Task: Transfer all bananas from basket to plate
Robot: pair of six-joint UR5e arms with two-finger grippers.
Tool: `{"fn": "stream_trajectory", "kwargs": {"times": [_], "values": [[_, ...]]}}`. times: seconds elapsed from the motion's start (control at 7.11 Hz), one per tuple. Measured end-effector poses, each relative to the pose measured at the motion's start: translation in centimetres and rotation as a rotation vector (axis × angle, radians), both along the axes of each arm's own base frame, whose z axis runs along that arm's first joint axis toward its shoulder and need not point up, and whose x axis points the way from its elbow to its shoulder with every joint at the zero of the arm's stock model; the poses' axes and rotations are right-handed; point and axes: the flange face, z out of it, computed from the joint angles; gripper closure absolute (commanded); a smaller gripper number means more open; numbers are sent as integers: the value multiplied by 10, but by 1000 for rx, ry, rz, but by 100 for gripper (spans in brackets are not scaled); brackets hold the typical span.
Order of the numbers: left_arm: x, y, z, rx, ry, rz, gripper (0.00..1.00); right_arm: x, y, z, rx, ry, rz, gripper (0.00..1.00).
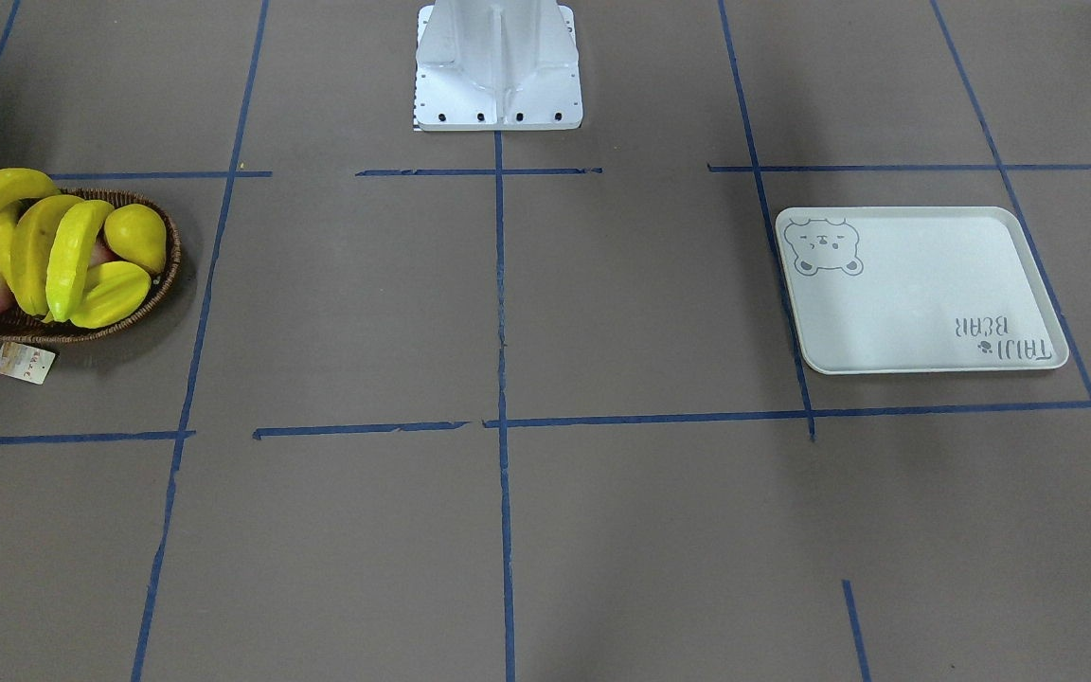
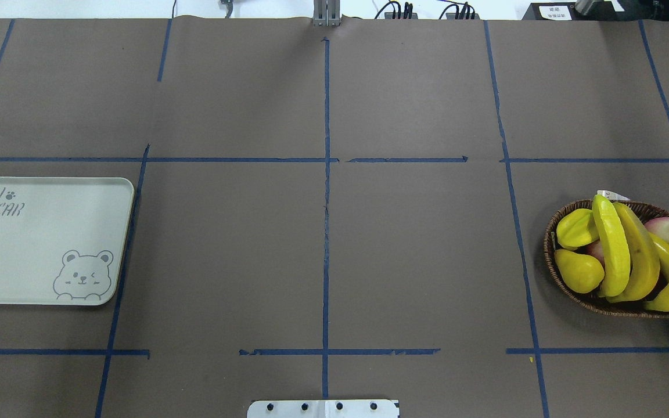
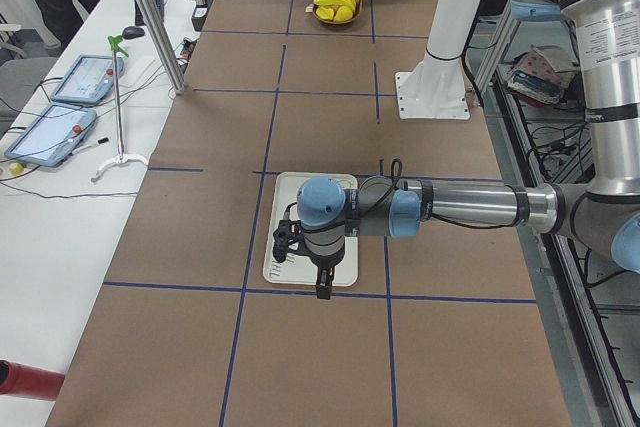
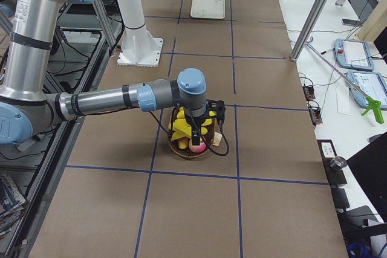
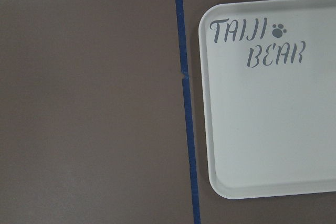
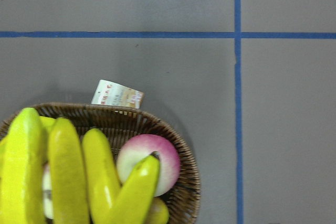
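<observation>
Several long yellow bananas (image 2: 613, 244) lie piled in a brown wicker basket (image 2: 549, 244) at the table's right side; they also show in the front view (image 1: 67, 256) and the right wrist view (image 6: 68, 177). The pale plate (image 2: 38, 244) with the bear print lies bare at the left side, also in the left wrist view (image 5: 273, 119). My right gripper (image 4: 195, 139) hangs over the basket. My left gripper (image 3: 322, 292) hangs over the plate's edge (image 3: 290, 197). Both show only in side views, so I cannot tell whether they are open or shut.
The basket also holds a yellow pear (image 2: 578, 270), a ridged yellow starfruit (image 2: 575, 227) and a pink-white apple (image 2: 665, 227). A paper tag (image 1: 23, 362) hangs off its rim. The white robot base (image 1: 498, 66) stands at the table's middle edge. Blue tape lines cross the brown table.
</observation>
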Motion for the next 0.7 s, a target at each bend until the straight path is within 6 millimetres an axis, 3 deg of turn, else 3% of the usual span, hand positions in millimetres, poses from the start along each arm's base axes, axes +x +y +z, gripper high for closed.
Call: {"fn": "stream_trajectory", "kwargs": {"times": [0.28,0.42,0.7], "values": [[0,1,1,-3,3,0,0,-48,19,-51,-63,54,97,0],[0,1,1,-3,4,0,0,-66,30,-58,-81,71,145,0],[0,1,1,-3,4,0,0,-91,63,-51,-75,63,241,0]]}}
